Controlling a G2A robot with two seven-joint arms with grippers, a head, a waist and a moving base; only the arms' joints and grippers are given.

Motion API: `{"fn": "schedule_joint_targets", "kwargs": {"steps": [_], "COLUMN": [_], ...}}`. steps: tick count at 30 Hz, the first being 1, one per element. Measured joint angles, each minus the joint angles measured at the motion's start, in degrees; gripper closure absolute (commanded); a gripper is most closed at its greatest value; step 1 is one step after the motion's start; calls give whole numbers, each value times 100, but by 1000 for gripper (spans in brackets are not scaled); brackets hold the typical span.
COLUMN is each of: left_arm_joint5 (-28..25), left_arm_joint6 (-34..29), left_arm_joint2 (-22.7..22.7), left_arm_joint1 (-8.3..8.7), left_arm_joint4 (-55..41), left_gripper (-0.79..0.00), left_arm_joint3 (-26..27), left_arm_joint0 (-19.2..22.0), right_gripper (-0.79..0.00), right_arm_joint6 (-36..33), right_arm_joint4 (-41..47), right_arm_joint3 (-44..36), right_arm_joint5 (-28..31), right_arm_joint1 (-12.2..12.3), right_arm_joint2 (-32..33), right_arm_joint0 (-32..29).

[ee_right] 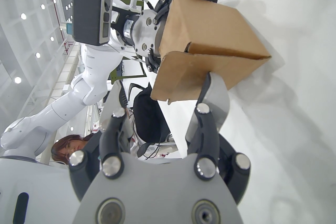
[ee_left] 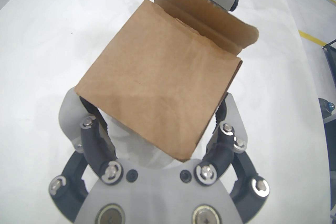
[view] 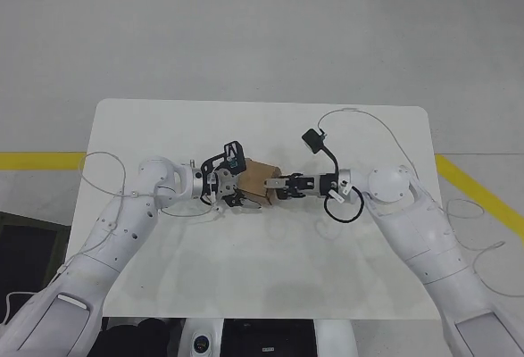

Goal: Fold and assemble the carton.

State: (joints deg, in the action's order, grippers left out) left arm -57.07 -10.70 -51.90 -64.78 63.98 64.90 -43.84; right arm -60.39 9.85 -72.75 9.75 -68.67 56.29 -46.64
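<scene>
The carton [ee_left: 157, 83] is plain kraft brown, unprinted, with slightly darker brown along its cut edges. The counter [view: 262, 259] is plain white. The floor [view: 244, 45] is pale grey, crossed by a yellow line [view: 29, 161]. The left end effector [ee_left: 152, 109] has a silver-grey metal body, black finger links and bright silver bolts. The right end effector [ee_right: 165, 89] has the same grey, black and silver. A camera housing [ee_right: 92, 9] is black with a grey rim.

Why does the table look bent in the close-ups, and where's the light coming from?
Left wrist view: the wide lens bows the table edge into a curve. Right wrist view: the carton throws soft grey shadows on the table; ceiling lamps show as bright dots, so light likely comes from above. Top view: even light, straight table edges.
</scene>
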Motion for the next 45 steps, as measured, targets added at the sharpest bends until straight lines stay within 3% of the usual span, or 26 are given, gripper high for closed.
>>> {"fn": "schedule_joint_targets", "kwargs": {"steps": [3, 9, 45], "left_arm_joint5": [-1, 9, 8], "left_arm_joint6": [-1, -21, -50], "left_arm_joint2": [0, 2, 3], "left_arm_joint1": [0, -2, -7], "left_arm_joint4": [0, 4, 9], "left_gripper": [-785, -785, -785], "left_arm_joint3": [0, -7, -1], "left_arm_joint0": [0, 2, -5], "right_gripper": [-311, -265, -123], "right_arm_joint6": [-2, 17, 18], "right_arm_joint4": [74, 81, -201], "right_arm_joint3": [33, 132, 176], "right_arm_joint5": [24, -37, -525], "right_arm_joint1": [0, -9, 33], "right_arm_joint2": [18, -8, 3], "right_arm_joint0": [-12, 3, -78]}}
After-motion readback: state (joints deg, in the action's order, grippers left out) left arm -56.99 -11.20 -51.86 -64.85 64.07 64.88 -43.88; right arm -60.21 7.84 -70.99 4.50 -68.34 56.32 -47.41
